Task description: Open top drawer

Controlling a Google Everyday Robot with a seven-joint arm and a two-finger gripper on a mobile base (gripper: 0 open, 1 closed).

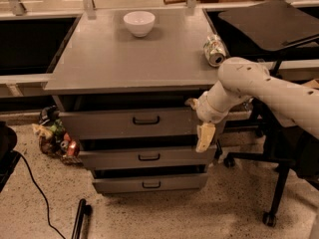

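The top drawer [129, 124] is the tallest grey front of the cabinet, just under the cabinet top, with a black loop handle [146, 119] at its middle. A dark gap shows above the front. Two shorter drawers [144, 158] sit below it. My gripper [203, 133] hangs from the white arm [259, 91] at the right end of the top drawer front, to the right of the handle and apart from it. It holds nothing that I can see.
A white bowl [139, 23] and a can lying on its side [215, 51] are on the cabinet top [129, 59]. A black office chair [271, 26] stands close at the right. A colourful bundle [56, 137], a cable [35, 183] and a black stick [79, 218] are on the floor at the left.
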